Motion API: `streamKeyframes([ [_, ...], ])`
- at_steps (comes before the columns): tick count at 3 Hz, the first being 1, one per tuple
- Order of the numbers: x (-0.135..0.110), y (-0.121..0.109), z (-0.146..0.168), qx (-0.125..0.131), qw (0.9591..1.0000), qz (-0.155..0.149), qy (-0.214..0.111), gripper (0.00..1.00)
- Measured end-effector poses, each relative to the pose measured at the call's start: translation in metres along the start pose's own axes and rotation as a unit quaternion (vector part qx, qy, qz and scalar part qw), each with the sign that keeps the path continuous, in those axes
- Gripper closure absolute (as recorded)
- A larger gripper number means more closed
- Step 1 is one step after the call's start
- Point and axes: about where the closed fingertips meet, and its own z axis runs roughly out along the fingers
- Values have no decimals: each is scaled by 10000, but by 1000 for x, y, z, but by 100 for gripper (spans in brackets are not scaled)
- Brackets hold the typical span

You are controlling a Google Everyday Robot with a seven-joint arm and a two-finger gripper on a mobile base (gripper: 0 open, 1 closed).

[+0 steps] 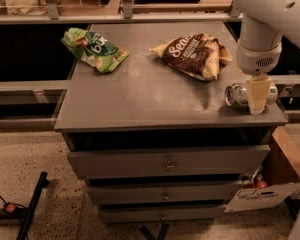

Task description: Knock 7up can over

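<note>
The 7up can (236, 95) lies on its side near the right front corner of the grey cabinet top (140, 94), its silver end facing left. My gripper (258, 95) hangs straight down from the white arm (262, 29) and sits right against the can, covering its right part. The can's label is mostly hidden behind the gripper.
A brown-and-cream snack bag (195, 54) lies just behind the can. A green snack bag (94, 49) lies at the back left. The cabinet has drawers (167, 163) below. A cardboard box (285, 164) stands on the floor at the right.
</note>
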Motion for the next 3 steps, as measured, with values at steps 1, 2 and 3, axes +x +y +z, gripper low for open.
streamKeyframes([
  [1,-11,-10,-16,139,9994,12,-314,0],
  [2,-10,-12,-15,171,9994,13,-303,0],
  [3,-4,-14,-6,349,9979,56,-535,0],
])
